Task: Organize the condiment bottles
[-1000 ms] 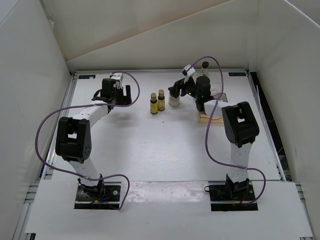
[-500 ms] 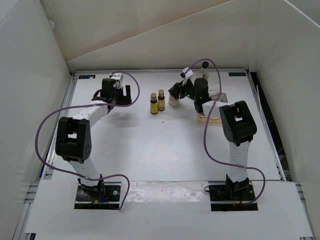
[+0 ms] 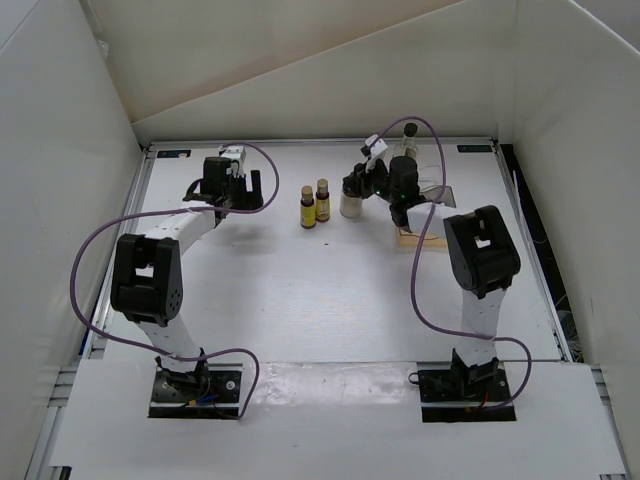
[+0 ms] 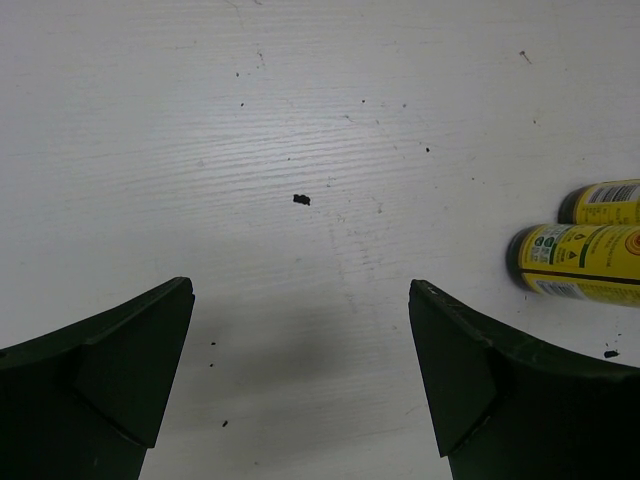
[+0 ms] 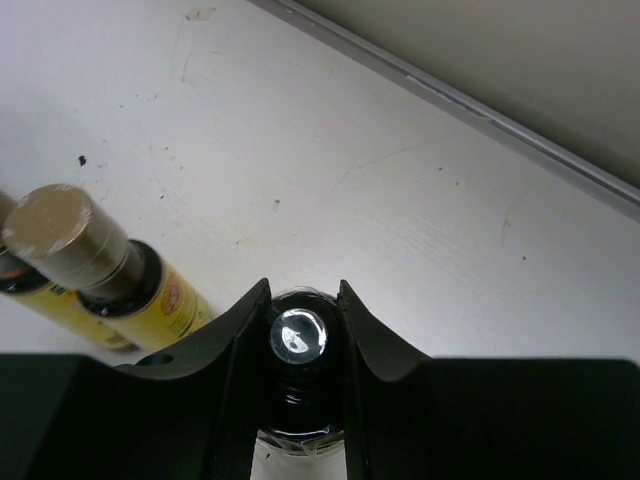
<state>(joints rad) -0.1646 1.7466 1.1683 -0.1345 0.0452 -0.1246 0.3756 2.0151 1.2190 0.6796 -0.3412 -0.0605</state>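
Observation:
Two tiny amber bottles with gold caps and yellow labels (image 3: 308,207) (image 3: 323,199) stand side by side at mid-table. Just to their right stands the short clear black-capped bottle (image 3: 349,203). My right gripper (image 3: 354,184) is over it. In the right wrist view the gripper (image 5: 302,290) is shut on that bottle's black cap (image 5: 300,335), with an amber bottle (image 5: 110,265) close on the left. The cap of a taller bottle (image 3: 408,131) shows behind the right wrist, its body mostly hidden. My left gripper (image 4: 300,370) is open over bare table, with the amber bottles (image 4: 585,260) to its right.
A clear tray with a tan wooden base (image 3: 412,236) sits under the right arm, right of the bottles. White walls enclose the table on three sides, and a back rail (image 5: 520,140) runs close behind the held bottle.
My right gripper has closed from wide open onto the short bottle's cap and shifted slightly right. The left arm and the amber bottles have not moved.

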